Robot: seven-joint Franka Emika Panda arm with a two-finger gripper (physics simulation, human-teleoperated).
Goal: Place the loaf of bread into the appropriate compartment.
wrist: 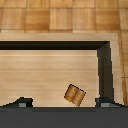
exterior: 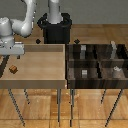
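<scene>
From my station, the loaf of bread (exterior: 13,69) lies on the floor of the pale tray (exterior: 40,75), near its edge at the exterior view's left, around nine o'clock from tray centre. My claw (wrist: 64,103) hangs well above it, spread wide and holding nothing. In the wrist view the loaf (wrist: 75,95) sits between the two fingertips (wrist: 21,103), skewed on the diagonal, nearer one tip. A tray wall (wrist: 105,70) stands close beside. The dark bin (exterior: 97,62) with its compartments waits well apart, toward three o'clock.
</scene>
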